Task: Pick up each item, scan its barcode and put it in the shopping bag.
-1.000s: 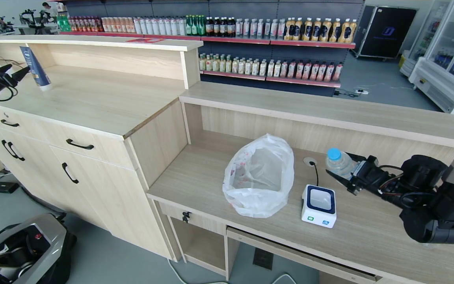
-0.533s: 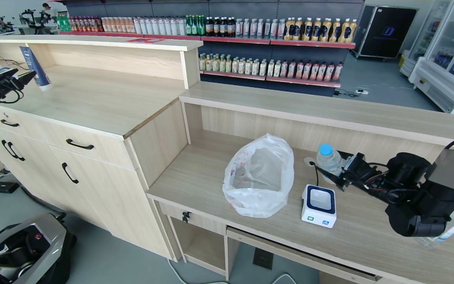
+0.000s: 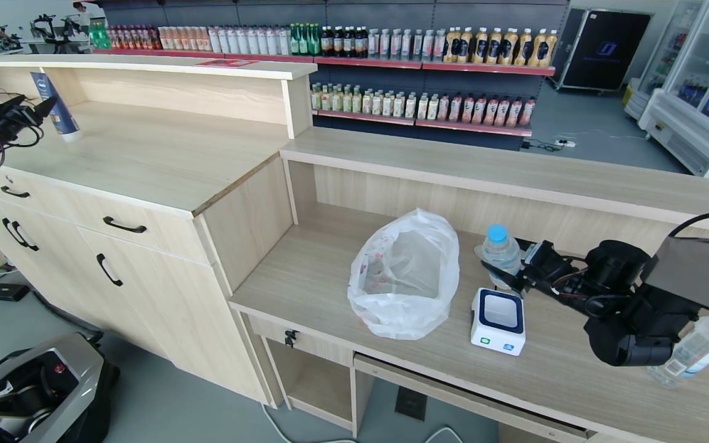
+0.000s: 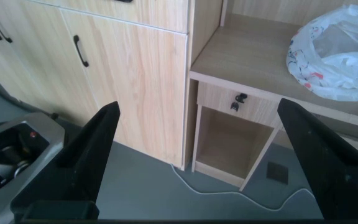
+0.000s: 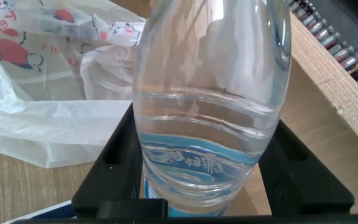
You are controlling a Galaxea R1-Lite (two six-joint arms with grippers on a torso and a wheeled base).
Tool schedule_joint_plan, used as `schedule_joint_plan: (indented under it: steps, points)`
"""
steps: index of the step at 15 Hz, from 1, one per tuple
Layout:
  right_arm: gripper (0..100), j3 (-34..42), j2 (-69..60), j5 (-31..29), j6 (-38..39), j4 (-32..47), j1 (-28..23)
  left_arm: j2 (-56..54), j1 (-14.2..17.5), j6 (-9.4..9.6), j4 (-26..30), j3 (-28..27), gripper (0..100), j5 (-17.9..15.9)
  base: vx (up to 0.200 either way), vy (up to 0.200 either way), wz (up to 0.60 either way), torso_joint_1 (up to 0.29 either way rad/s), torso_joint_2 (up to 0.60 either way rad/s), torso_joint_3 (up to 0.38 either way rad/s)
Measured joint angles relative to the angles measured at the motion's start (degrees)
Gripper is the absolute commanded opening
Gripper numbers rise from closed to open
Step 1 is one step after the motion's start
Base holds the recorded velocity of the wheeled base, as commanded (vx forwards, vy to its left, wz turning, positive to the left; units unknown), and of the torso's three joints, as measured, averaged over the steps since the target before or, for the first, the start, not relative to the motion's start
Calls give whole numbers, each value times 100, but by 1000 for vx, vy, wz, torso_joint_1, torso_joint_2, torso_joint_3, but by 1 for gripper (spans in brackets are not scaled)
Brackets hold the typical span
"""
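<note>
My right gripper (image 3: 505, 269) is shut on a clear water bottle (image 3: 500, 249) with a blue cap, held upright just behind the white barcode scanner (image 3: 498, 320) on the lower counter. In the right wrist view the bottle (image 5: 213, 106) sits between the black fingers (image 5: 114, 165), with the shopping bag (image 5: 42, 93) beyond it. The white plastic shopping bag (image 3: 405, 275) stands open left of the scanner. My left gripper (image 3: 39, 111) hangs open and empty at the far left, next to a blue tube (image 3: 57, 106) on the upper counter. Its wrist view looks down past its gripper (image 4: 197, 109) at the floor and the bag (image 4: 340, 53).
A second clear bottle (image 3: 693, 351) stands on the lower counter at the far right, partly behind my right arm. The raised counter (image 3: 145, 160) with drawers stands to the left. A back ledge (image 3: 484, 166) runs behind the bag and scanner. Drink shelves line the far wall.
My right gripper has carried the water bottle a little leftward, just behind the scanner. The standing bottle has come into view. The left gripper stayed where it was.
</note>
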Motion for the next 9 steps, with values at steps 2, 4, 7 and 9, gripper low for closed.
schedule_joint_plan:
  steps: [2, 4, 7, 9]
  points:
    - [0, -157, 104, 41, 5, -9, 7, -2, 0, -1, 0, 0, 100, 0, 0, 0, 0, 0, 0, 0]
    - [0, -254, 190, 55, -12, -6, 24, 0, 0, -1, 0, 0, 100, 0, 0, 0, 0, 0, 0, 0]
    - [0, -313, 272, 59, -26, -6, 33, 0, 0, -1, 0, 0, 100, 0, 0, 0, 0, 0, 0, 0]
    - [0, -322, 305, 59, -39, -6, 63, 0, 0, 0, 0, 0, 100, -2, 0, 0, 0, 0, 0, 0]
